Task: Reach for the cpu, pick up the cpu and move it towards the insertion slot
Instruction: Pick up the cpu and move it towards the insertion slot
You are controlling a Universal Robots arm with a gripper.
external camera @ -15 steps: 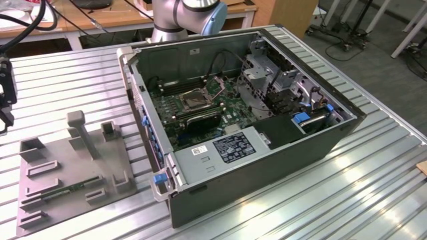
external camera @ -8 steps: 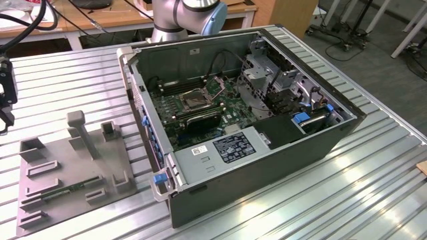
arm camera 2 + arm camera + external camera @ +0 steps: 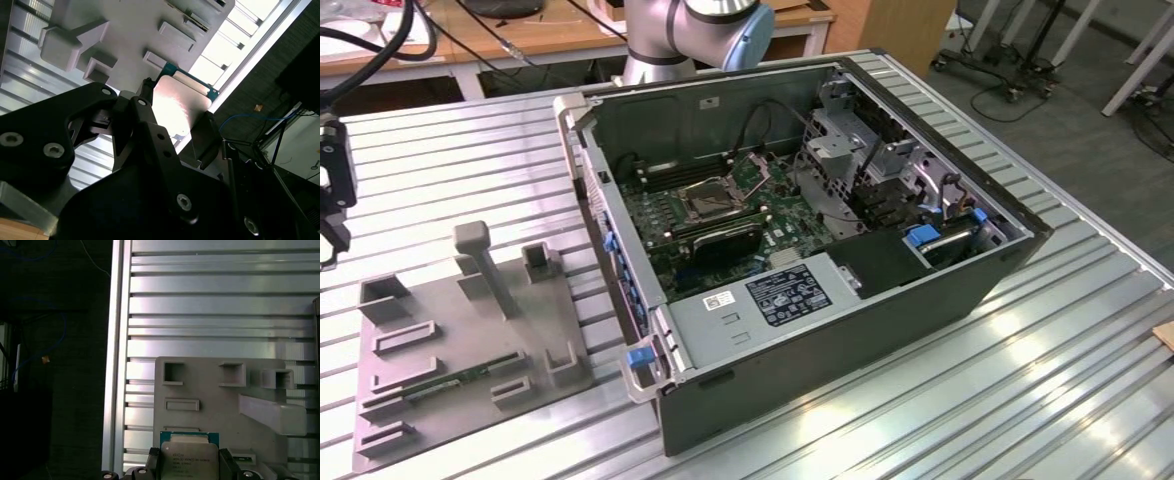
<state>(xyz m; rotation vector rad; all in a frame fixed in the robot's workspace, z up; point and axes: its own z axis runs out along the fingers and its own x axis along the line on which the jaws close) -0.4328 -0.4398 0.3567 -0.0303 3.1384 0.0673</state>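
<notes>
- Gripper (image 3: 189, 465) fingers, in the first wrist view, pinch the cpu (image 3: 189, 452) by two opposite edges. Its silvery top faces the camera, over the near part of the grey holder (image 3: 215, 405) on the slatted table (image 3: 210, 305).
- I judge the step in hand to be the carry, so it calls for a steady squeeze on the edges alone, with the chip kept level.
- In the second wrist view, the cpu's green rim shows between the black fingers (image 3: 150, 125). The holder's raised blocks (image 3: 65, 45) sit close, so rising clear of them before travelling sideways looks wise.
- In the exterior view, the insertion slot (image 3: 707, 197) lies on the motherboard inside the open computer case (image 3: 761, 350). It is well apart from the gripper at the exterior view's left edge. The case wall and the cables (image 3: 767, 120) are the likely snags.
</notes>
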